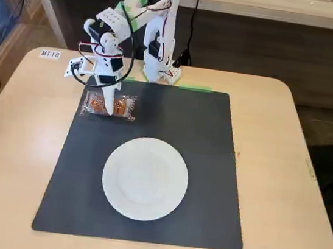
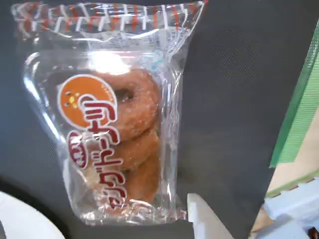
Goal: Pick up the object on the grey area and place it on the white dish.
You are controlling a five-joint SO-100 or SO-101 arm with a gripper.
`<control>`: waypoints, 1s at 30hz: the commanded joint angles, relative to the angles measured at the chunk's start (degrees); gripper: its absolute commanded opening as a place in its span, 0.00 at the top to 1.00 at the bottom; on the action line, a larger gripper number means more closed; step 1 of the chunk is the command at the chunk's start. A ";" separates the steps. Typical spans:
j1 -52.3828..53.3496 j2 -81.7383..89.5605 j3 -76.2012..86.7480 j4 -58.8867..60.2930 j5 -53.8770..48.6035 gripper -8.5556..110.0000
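The object, a brown ring pastry in a clear wrapper with red-orange print [image 1: 109,105], lies flat at the far left of the grey area, a dark mat [image 1: 201,141]. My gripper [image 1: 113,106] is lowered right over it, jaws apart, holding nothing. In the wrist view the pastry [image 2: 119,129] fills the frame on the mat [image 2: 234,99]. One white fingertip [image 2: 200,221] shows just beside the wrapper's lower right corner; the other finger is out of view. The empty white dish [image 1: 144,179] sits mid-mat, nearer the front; its rim shows in the wrist view [image 2: 20,221].
The arm's base [image 1: 157,68] stands at the table's far edge behind the mat, with green tape [image 1: 194,88] beside it, also seen in the wrist view [image 2: 299,114]. A label [image 1: 50,54] is stuck at the far left. Light wooden tabletop [image 1: 282,176] surrounds the mat.
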 commanded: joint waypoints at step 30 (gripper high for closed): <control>-0.88 -14.06 -0.53 -11.07 -1.49 0.57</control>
